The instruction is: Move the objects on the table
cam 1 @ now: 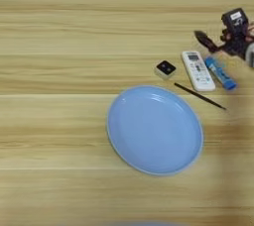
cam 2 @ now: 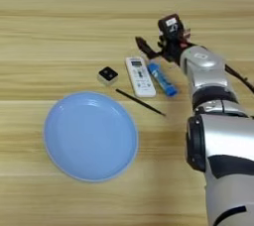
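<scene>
We see the table [cam 1: 59, 31], light wood with grain running left to right, filling the whole view. The right arm [cam 2: 218, 136], silver with black joints, enters from the near right corner and reaches toward the far side; only the right eye view shows its full run.

The plate [cam 1: 155, 130], round and light blue, lies flat and bare near the middle of the table, to the near left of the other things. The remote [cam 1: 198, 70], slim and white with a small screen at its far end, lies beyond the plate's right rim, its length running near to far. A thin dark stick [cam 1: 199, 96] lies aslant between remote and plate, touching neither that we can tell.

The tube [cam 1: 221, 73], short and blue, lies just right of the remote and roughly parallel to it. The gripper [cam 2: 149, 50] hovers at the tube's far end; one black finger [cam 2: 145, 46] points left, and the fingers stand wide open. The black piece [cam 1: 165, 68], small and square, sits just left of the remote, apart from it.
</scene>
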You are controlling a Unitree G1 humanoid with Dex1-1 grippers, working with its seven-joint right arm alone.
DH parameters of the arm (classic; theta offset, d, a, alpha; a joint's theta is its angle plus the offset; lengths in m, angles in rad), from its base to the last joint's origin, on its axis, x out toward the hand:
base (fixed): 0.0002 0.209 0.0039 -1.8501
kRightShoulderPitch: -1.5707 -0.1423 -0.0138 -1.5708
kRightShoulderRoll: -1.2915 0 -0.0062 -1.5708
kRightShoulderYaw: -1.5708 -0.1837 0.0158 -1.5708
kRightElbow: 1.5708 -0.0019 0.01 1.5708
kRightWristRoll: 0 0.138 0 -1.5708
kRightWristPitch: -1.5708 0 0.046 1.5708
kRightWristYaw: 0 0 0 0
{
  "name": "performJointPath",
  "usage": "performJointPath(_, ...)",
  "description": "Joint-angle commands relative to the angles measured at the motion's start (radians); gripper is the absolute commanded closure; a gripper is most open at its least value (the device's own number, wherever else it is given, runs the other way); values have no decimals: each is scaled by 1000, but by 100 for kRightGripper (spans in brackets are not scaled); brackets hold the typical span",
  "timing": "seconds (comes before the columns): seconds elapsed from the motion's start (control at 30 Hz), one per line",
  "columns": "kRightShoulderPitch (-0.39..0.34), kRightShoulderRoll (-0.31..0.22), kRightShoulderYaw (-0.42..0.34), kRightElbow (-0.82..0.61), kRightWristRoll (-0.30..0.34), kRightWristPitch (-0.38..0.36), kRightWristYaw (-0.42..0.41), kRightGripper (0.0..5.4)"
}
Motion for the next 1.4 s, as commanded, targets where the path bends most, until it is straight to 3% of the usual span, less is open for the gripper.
performJointPath(0.03,-69,12,-49,-221,109,-46,43,38)
performJointPath(0.17,13,75,-68,-457,204,-27,72,3)
performJointPath(0.33,125,112,-86,-747,299,90,62,3)
performJointPath(0.7,285,105,-135,-1244,441,368,-1,3)
performJointPath(1.07,370,99,-134,-1457,504,605,-65,3)
performJointPath(1.4,388,107,-105,-1447,494,634,-55,3)
